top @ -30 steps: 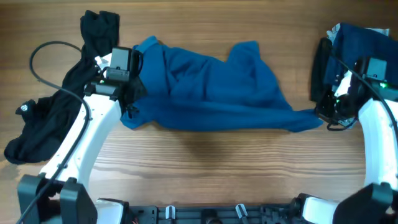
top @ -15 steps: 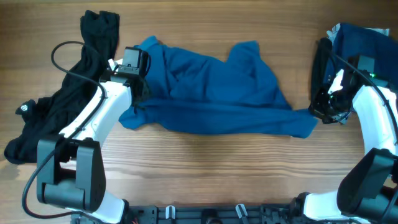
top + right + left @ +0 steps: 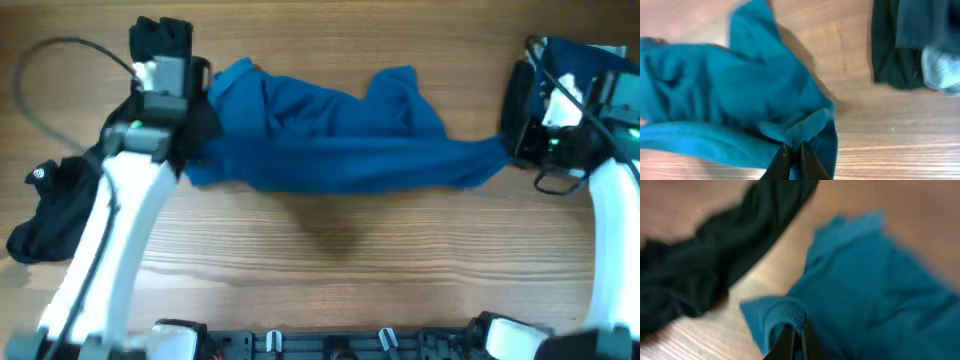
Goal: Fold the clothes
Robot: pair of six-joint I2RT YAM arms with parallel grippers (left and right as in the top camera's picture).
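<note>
The medium-blue T-shirt (image 3: 330,150) hangs stretched in a band between my two grippers, its shadow on the wood below. My left gripper (image 3: 196,148) holds its left end; in the left wrist view the gripper (image 3: 796,331) is shut on a ribbed blue edge of the T-shirt (image 3: 865,285). My right gripper (image 3: 513,148) holds the right end; in the right wrist view the gripper (image 3: 794,151) is shut on a bunched corner of the T-shirt (image 3: 715,95). A long black garment (image 3: 60,205) lies at the far left, also in the left wrist view (image 3: 710,255).
A pile of navy cloth (image 3: 585,60) and black cloth (image 3: 520,95) sits at the back right, close behind my right arm. The right wrist view shows the black piece (image 3: 890,55), a pale grey piece (image 3: 940,65) and the navy piece (image 3: 925,20). Bare wood (image 3: 330,290) fills the front.
Both grippers rose and drew back from the front, pulling the shirt's lower edge up and taut. The cloth's front edge still spans between them, with its back part lying on the table.
</note>
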